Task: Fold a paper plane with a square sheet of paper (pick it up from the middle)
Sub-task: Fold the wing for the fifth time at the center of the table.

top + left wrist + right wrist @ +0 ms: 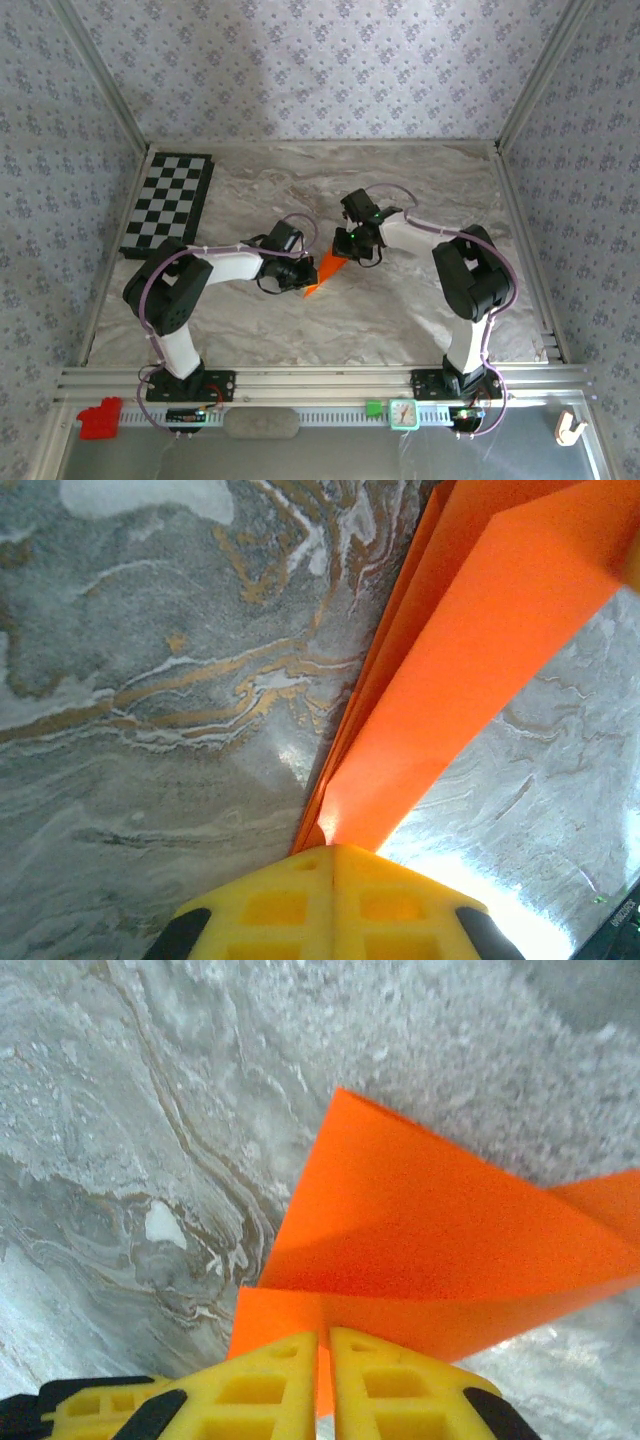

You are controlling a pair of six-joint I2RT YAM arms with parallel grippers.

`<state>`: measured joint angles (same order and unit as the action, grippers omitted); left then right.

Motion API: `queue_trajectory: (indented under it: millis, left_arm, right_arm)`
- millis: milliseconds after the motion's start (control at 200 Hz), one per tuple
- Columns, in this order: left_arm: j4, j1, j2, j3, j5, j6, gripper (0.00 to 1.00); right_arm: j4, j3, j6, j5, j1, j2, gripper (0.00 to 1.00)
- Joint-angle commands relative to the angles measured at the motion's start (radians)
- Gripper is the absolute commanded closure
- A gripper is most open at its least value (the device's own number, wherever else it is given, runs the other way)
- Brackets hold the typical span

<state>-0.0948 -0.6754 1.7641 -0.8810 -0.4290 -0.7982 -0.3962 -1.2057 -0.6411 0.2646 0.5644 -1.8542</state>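
Orange paper plane (326,268), a narrow dart, sits mid-table: the left gripper (335,852) is clamped tight on its narrow end, and the right gripper (322,1345) pinches its wide end. A checkerboard (168,203) at far left and a red block (98,418) by the front rail (320,378) stand well clear.

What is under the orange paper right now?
Marble-patterned tabletop shows all around the orange paper; the patch directly beneath is covered, so nothing else can be confirmed there.
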Motion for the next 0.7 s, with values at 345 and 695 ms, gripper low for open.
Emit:
queue_trajectory:
  millis: [345,695]
  left_arm:
    - [-0.09,-0.008,0.03,0.004,0.027,-0.016,1.0]
    - [0.037,-0.007,-0.012,-0.023,-0.041,-0.022,1.0]
  right_arm:
    - [0.005,0.005,0.041,-0.024,-0.029,-0.067,0.88]
    - [0.155,0.17,0.034,0.072,-0.061,-0.071,0.89]
